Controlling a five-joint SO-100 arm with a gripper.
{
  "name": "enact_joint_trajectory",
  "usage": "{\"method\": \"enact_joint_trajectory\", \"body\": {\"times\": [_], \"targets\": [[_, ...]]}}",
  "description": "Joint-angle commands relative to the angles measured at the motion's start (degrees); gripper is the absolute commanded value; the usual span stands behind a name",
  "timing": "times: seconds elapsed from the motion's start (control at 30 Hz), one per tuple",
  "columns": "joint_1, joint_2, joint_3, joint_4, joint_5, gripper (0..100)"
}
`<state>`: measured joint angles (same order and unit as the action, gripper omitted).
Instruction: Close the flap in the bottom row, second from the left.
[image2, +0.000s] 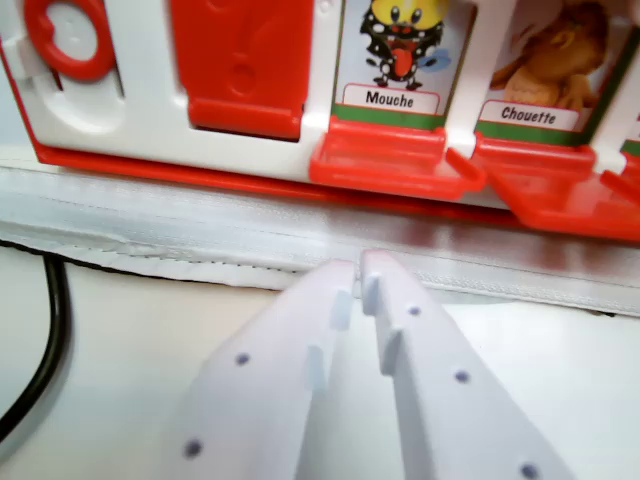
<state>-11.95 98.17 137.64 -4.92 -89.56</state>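
Observation:
A red and white game board (150, 110) stands across the top of the wrist view. One red flap (240, 65) is folded up flat against the board, showing a raised question mark. To its right, a card labelled "Mouche" (400, 50) shows above a red flap (395, 160) lying open and flat. Further right a "Chouette" card (540, 70) stands above another lowered flap (560, 185). My white gripper (358, 268) is shut with nothing between its fingers, tips just below and in front of the Mouche flap, not touching it.
A red ring handle (65, 35) sits at the board's upper left. A white padded strip (200, 225) runs under the board. A black cable (45, 350) curves along the left edge over the pale table (150, 330).

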Motion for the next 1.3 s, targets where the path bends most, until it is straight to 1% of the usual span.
{"method": "enact_joint_trajectory", "body": {"times": [0.0, 0.23, 0.43, 0.83, 1.03, 1.27], "targets": [[-0.3, -1.8, -7.9, -1.8, 0.4, 0], [-0.4, -7.1, -12.9, -2.2, 0.7, 0], [-0.5, -8.4, -15.7, -2.2, 0.7, 0], [2.0, -12.1, -22.1, -2.9, -1.1, 0], [2.6, -11.5, -22.6, -2.6, -0.5, 0], [2.2, -6.3, -22.2, 1.1, 0.4, 0]]}}
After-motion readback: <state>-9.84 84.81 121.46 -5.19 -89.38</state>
